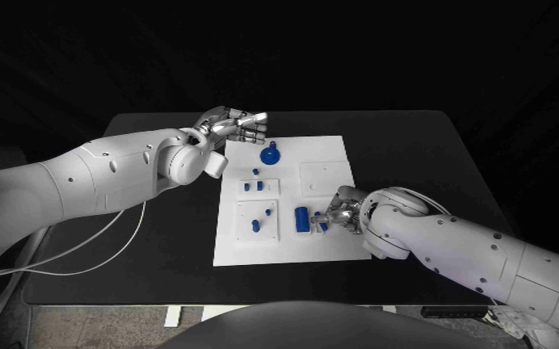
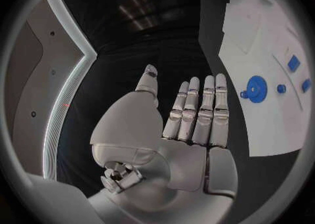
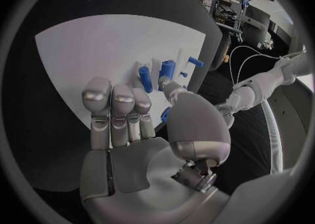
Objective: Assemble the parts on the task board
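Nearest the robot, the right hand (image 1: 342, 216) rests low on the near right part of the task board (image 1: 321, 151). In the right wrist view a small blue part (image 3: 166, 114) shows between thumb and fingers (image 3: 112, 105); whether it is gripped cannot be told. Just beside that hand lies a blue cylinder (image 1: 302, 218), flat on the board. Left of it, small blue pieces (image 1: 256, 224) sit on a raised square plate. Farther in, more small pieces (image 1: 253, 187) lie on a narrow oblong plate. A bare raised square (image 1: 324, 178) shows nothing fitted. At the far end lies a round blue part (image 1: 271, 155). The left hand (image 1: 234, 125) hovers at the board's far left corner above the tabletop (image 1: 408, 135), fingers (image 2: 197, 109) straight, together, holding nothing.

Judgement: assembly is at an early stage; most parts appear loose.
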